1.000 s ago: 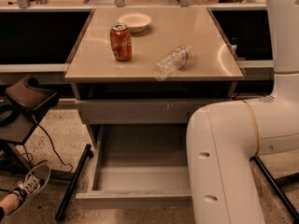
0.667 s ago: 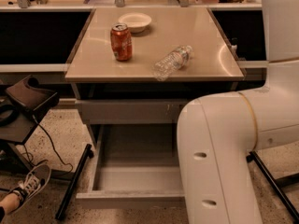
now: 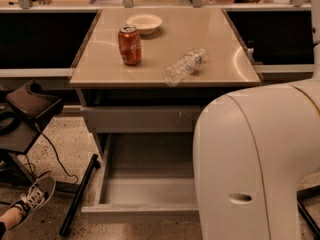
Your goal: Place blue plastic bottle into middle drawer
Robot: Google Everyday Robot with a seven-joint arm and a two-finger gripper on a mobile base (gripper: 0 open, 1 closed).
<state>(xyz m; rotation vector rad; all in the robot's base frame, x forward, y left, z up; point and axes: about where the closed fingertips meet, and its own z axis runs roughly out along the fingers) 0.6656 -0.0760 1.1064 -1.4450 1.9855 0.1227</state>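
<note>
The middle drawer (image 3: 142, 213) is pulled open below the table, with a plain grey front and a flat grey inside. My white arm (image 3: 260, 164) covers its right part. The blue plastic bottle is out of view. A slimmer clear bottle (image 3: 184, 67) with a small label lies on its side near the table's front edge. My gripper is out of view, past the top of the picture.
An orange soda can (image 3: 130, 45) and a white bowl (image 3: 144, 23) stand on the tan table (image 3: 210, 39). A closed, scratched drawer front (image 3: 140, 119) sits above the open drawer. A black stand (image 3: 25, 114), a black leg (image 3: 79, 194) and a person's shoe (image 3: 35, 196) are at the left.
The pale thing held at the top edge has gone out of view upward. My arm's large white link has shifted left and now covers more of the open drawer.
</note>
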